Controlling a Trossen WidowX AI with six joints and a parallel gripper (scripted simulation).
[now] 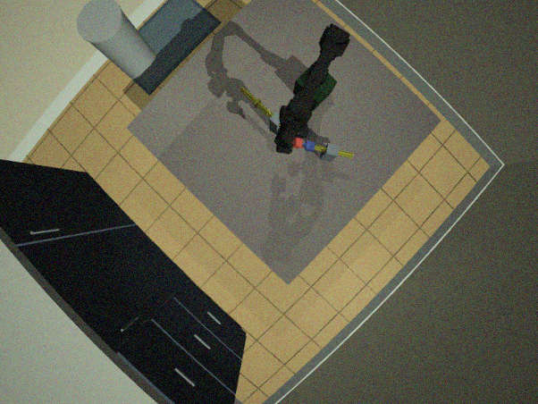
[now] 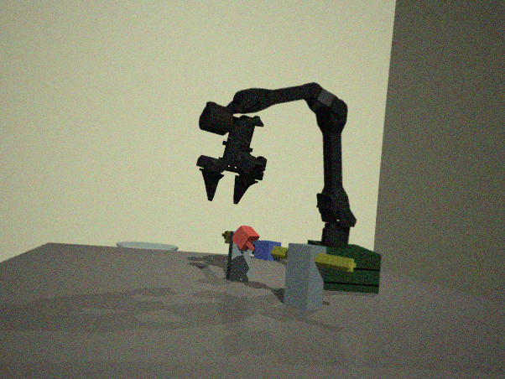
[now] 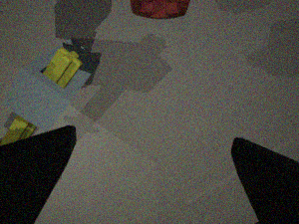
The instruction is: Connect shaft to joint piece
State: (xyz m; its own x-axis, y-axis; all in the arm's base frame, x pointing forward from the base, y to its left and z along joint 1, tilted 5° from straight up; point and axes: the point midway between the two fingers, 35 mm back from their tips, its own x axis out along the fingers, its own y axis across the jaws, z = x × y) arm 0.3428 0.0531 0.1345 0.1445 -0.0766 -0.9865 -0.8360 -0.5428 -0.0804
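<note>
Red square hinged joint piece [image 1: 298,143] [image 2: 246,237] [image 3: 159,6] sits on a blue cube [image 1: 310,146] [image 2: 268,250] at the end of a ridged yellow shaft [image 1: 346,155] [image 2: 335,262]. Pale grey upright block [image 1: 332,150] [image 2: 303,277] beyond the cube from the joint piece carries that shaft above the bench [image 1: 214,156] [image 2: 126,335] [image 3: 149,188], likely leaving turning room. Second yellow shaft [image 1: 264,107] [image 2: 226,236] [image 3: 62,66] is across from the joint piece, apart, in its own grey block [image 1: 275,118] [image 2: 243,252] [image 3: 40,99], presumably for sliding in. Black tool [image 1: 284,145] [image 2: 223,201] [image 3: 154,139] hovers above the joint piece, wide open, holding and touching nothing.
</note>
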